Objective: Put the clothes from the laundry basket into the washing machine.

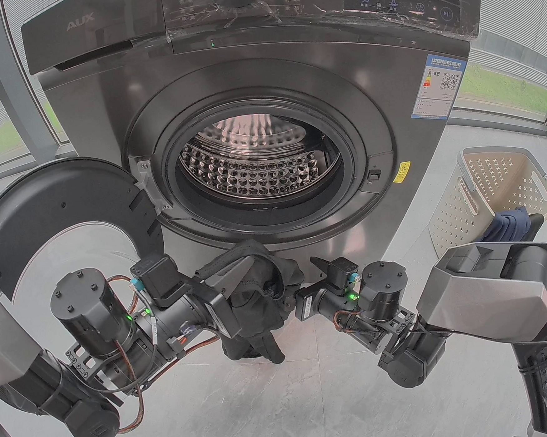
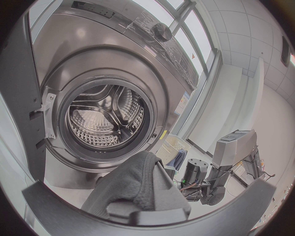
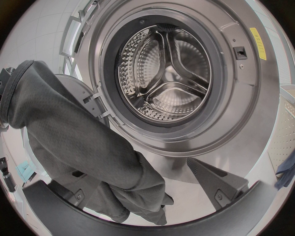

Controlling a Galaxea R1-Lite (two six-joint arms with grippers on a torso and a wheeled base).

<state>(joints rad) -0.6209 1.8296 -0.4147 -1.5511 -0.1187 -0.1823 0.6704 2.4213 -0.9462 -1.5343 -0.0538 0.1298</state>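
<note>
Nearest, a dark grey garment (image 1: 262,317) is held up off the floor (image 1: 313,407) by the left claw (image 1: 253,280), which is clamped on the upper folds of the cloth while the rest hangs down in a loose bundle below it. The right claw (image 3: 132,172) is placed just beside it from the other side; its fingers (image 3: 215,182) are spread wide apart, and the lower part of the garment is draped between them and over one of them. Both claws are set low, in front of the washing machine (image 1: 364,96) and below its round opening. Behind them, the door (image 1: 53,208) is swung fully open on the robot's left, and the steel drum (image 1: 250,161) is seen lit through the opening. Farther to the right, the cream laundry basket (image 1: 472,200) is stood on the floor beside the machine, and a blue garment (image 1: 506,226) is seen lying in it.
</note>
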